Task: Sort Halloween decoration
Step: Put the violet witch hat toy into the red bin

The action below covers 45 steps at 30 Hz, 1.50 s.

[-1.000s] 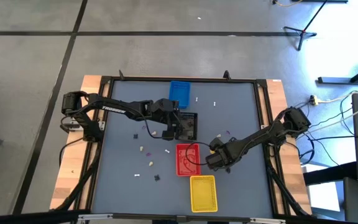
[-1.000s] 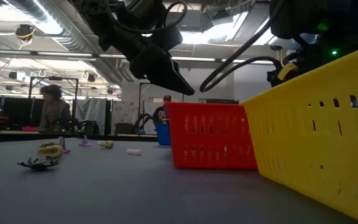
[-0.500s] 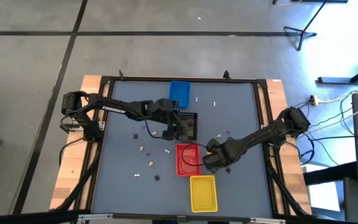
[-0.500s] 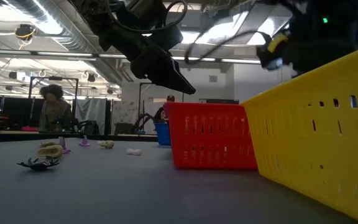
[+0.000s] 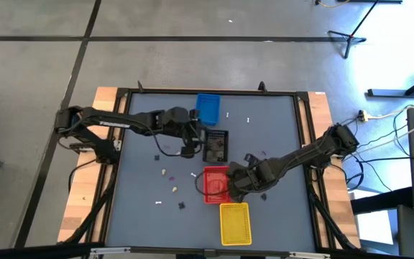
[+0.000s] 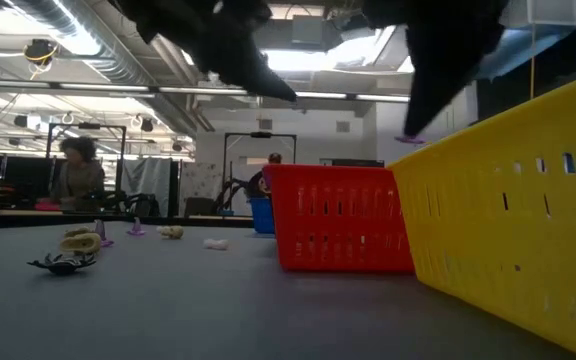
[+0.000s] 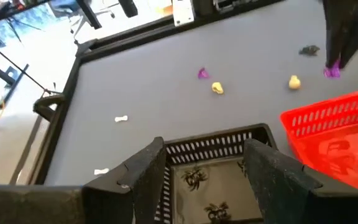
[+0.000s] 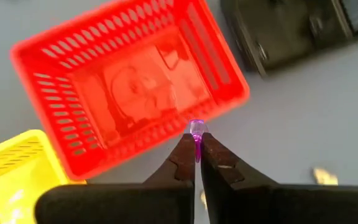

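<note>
Purple piece [image 8: 196,130] pinched over red tray [image 8: 129,87]

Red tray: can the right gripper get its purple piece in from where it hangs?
Probably yes. The right gripper, shut on the purple piece, hangs at the red tray's rim, nothing between them.

Yellow tray [image 8: 5,168] cut off; pieces [image 5: 169,174] too small.

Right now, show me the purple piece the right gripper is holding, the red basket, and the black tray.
purple piece [image 8: 196,130]: right wrist view, its tip above the shut fingers.
red basket [image 8: 42,93]: right wrist view, its slotted side wall.
black tray [image 7: 216,145]: left wrist view, its far slotted wall.
</note>
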Motion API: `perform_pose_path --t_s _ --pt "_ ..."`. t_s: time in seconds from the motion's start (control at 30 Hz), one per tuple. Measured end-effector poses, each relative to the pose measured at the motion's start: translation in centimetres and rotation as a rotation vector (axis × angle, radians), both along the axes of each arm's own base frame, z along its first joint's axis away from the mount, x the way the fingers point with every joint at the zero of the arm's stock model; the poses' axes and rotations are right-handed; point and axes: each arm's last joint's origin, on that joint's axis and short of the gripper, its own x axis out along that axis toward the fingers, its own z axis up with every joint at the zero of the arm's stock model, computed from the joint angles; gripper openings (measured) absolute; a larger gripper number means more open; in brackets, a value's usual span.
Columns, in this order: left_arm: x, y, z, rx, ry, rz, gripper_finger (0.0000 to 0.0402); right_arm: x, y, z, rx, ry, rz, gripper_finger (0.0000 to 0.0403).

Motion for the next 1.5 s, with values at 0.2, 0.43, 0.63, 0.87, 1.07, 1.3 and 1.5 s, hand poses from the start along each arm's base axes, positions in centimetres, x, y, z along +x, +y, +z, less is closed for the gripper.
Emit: perform_pose_path --t_s 0.2,0.43,0.63,0.87,1.07,1.3,1.5 --pt "-2.2 -0.4 1.4 -0.037 0.058 0.017 0.0208 0.9 -0.2 0.3 -0.047 -0.049 0.158 0.0007" --pt "-4.6 -0.8 1.3 -0.136 0.214 0.073 0.0208 2.2 -1.4 0.5 -0.039 -0.09 0.297 0.0007" --pt "-5.6 -0.9 0.5 -0.176 0.347 0.097 0.0208 3.8 -2.6 -0.2 -0.011 -0.119 0.412 0.0007" --pt "-6.0 -1.0 0.3 -0.193 0.39 0.11 0.0208 4.9 -3.3 -1.7 0.085 -0.097 0.46 0.0008" --pt "-7.2 -1.2 -0.5 -0.248 0.531 0.174 0.0208 4.9 -3.4 -1.8 0.102 -0.094 0.465 0.0008" --pt "-8.7 -1.0 -2.6 -0.245 0.674 0.284 0.0208 4.9 -3.4 -1.8 0.103 -0.095 0.465 0.0008" --pt "-10.3 -0.4 -6.0 -0.276 0.746 0.347 0.0208 4.9 -3.4 -1.8 0.103 -0.093 0.465 0.0008"
